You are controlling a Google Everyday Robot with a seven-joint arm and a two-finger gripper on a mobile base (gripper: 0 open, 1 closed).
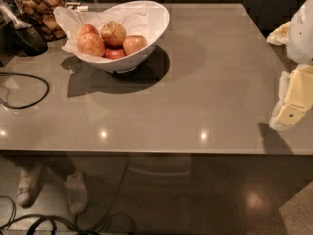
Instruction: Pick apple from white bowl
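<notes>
The white bowl (155,18) stands at the back left of the grey table (195,97), lined with crumpled white paper (73,21). It holds several apples. Two are smooth and pinkish-red with a paler blush: a larger apple (90,44) at the front left and another (134,44) at the right. I cannot tell which is the task's apple. A yellowish-brown speckled apple (113,33) and a small darker red apple (115,53) lie between them. My gripper (292,106), a cream-yellow piece under the white arm (301,31), hangs at the table's right edge, far from the bowl.
A jar of baked snacks (41,9) and a dark appliance (24,35) stand at the back left. A black cable (29,89) loops on the table's left side. A person's shoes (29,185) and floor cables (44,224) show below the front edge.
</notes>
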